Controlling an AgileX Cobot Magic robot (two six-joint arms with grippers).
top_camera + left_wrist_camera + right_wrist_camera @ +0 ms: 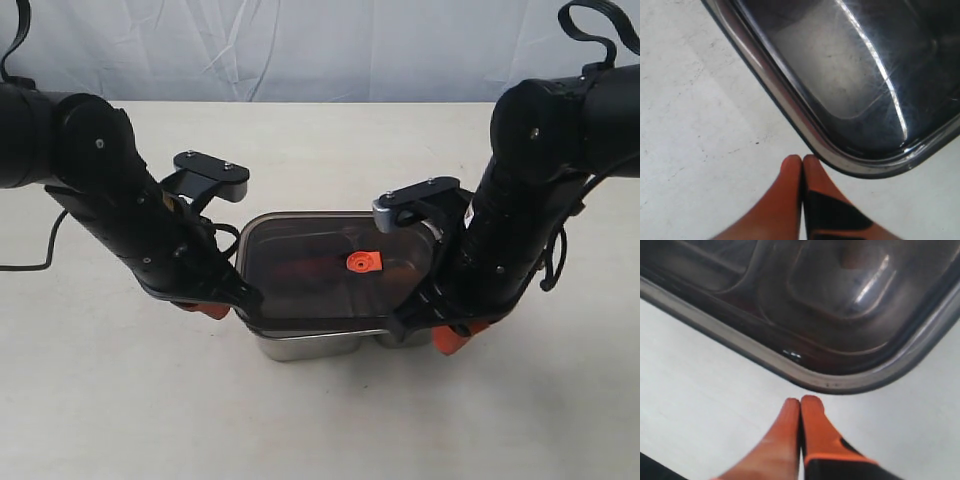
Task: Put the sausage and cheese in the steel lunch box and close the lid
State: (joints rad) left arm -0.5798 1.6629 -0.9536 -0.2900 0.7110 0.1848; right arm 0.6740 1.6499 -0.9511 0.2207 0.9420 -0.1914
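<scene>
Exterior view: a dark tinted see-through rectangular lid [320,285] with a small round orange valve [363,262] lies on a shiny rectangular steel lunch box [300,346]. The box is in the middle of the white table [320,425], between two black arms.

Left wrist view: the left tool [801,160] has its orange tips pressed together, holding nothing, just beside a lid corner.

Right wrist view: the right tool [800,401] is likewise pinched together and empty, near another corner.

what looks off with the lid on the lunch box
The lid looks slightly askew on the steel lunch box: it seems not seated flush, with the box's near steel edge showing beneath it.
</scene>
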